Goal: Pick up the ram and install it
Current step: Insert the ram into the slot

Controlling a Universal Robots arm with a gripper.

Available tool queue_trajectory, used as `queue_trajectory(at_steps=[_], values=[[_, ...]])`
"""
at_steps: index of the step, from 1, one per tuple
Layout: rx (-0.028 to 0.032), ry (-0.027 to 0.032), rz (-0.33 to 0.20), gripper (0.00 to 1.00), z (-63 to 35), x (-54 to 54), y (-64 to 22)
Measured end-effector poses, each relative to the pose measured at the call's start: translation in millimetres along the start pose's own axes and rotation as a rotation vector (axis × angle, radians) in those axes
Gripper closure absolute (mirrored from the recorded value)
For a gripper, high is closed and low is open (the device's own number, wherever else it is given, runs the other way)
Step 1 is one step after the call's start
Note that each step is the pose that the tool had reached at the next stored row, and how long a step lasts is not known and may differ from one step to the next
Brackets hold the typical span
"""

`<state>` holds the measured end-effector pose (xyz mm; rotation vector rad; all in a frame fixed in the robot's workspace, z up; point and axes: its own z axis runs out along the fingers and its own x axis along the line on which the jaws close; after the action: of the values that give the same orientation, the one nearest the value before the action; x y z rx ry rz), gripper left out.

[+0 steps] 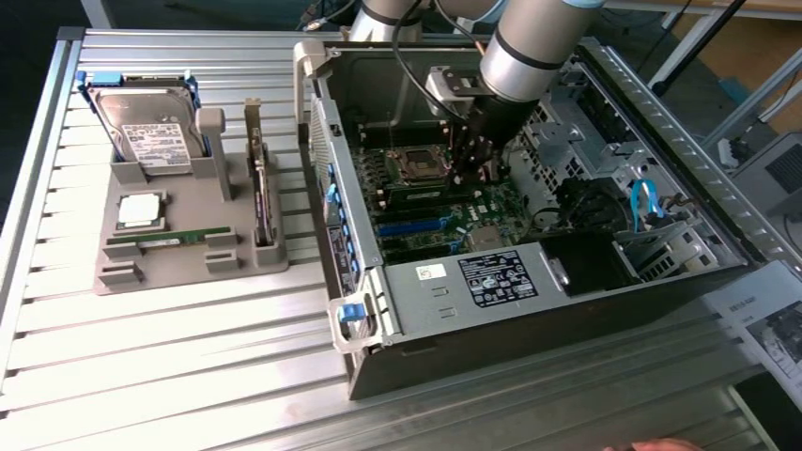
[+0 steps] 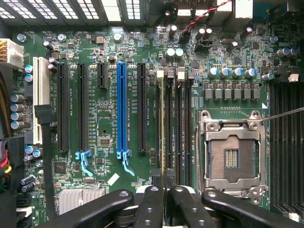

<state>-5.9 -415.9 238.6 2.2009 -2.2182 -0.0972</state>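
Nothing here reads clearly to me: the white label [image 1: 160,143] on the hard drive [image 1: 135,105] has print too small to make out. So do the black label [image 1: 498,278] and the small white sticker [image 1: 431,272] on the computer case [image 1: 376,315], the printed sheet [image 1: 767,324] at the exterior view's right, and the white lettering [image 2: 129,111] between slots on the circuit board [image 2: 105,95] under my gripper's camera

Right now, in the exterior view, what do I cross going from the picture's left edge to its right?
Hard drive → upright dark card → case's blue latch → processor socket → fingers → blue cable → printed sheet.
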Motion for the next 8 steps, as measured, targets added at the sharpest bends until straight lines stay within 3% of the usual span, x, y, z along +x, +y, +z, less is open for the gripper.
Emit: queue_trajectory(at_steps=[8], values=[[0.0001, -0.0002, 0.003, 0.88, 0.0, 0.0, 0.0]])
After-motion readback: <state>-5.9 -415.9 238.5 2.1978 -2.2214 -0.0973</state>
